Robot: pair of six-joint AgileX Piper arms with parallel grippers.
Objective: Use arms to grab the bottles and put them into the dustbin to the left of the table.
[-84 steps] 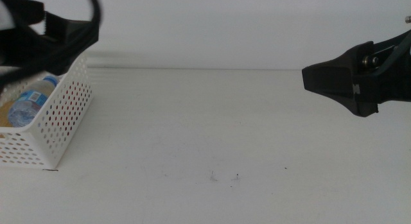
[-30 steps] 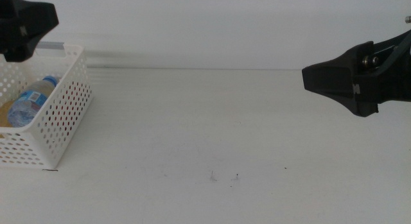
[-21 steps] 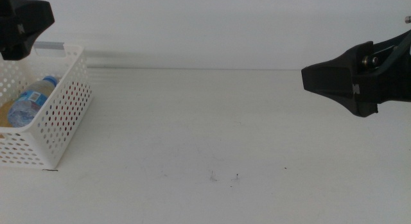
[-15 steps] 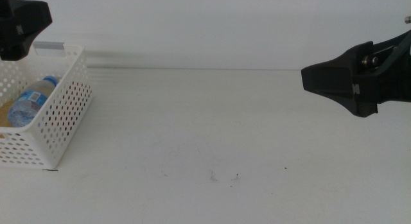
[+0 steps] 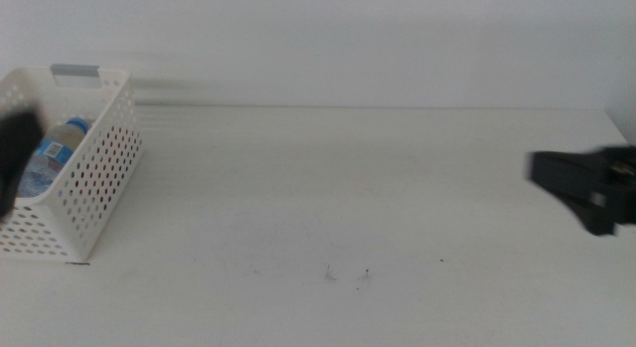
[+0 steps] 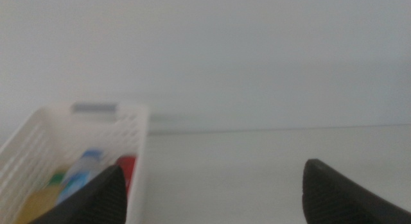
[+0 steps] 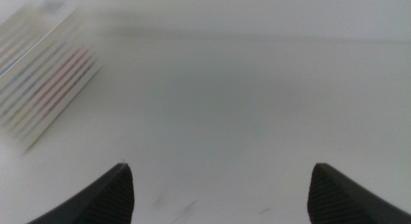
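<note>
The white perforated dustbin (image 5: pixel 94 173) stands at the table's (image 5: pixel 328 178) far left. Inside it lie the water bottle (image 5: pixel 48 153) with its blue cap, also seen as the water bottle (image 6: pixel 80 176) in the left wrist view beside the red can (image 6: pixel 127 167) and the yellow tea bottle (image 6: pixel 38 201). My left gripper (image 5: pixel 12 153) is a dark blur at the left edge, in front of the dustbin. Its jaws stand wide open and empty in the left wrist view, left gripper (image 6: pixel 215 195). My right gripper (image 5: pixel 581 188) is high above the table at the right edge, open and empty, right gripper (image 7: pixel 221 189).
The dustbin's grey handle bar (image 5: pixel 76 72) is at its far end. A few dark specks (image 5: pixel 348 275) mark the tabletop near the front. In the right wrist view the dustbin (image 7: pixel 45 89) is a blur at the far side.
Both arms have pulled back. The left gripper dropped from above the dustbin to the left edge. The right gripper slid lower and toward the right edge.
</note>
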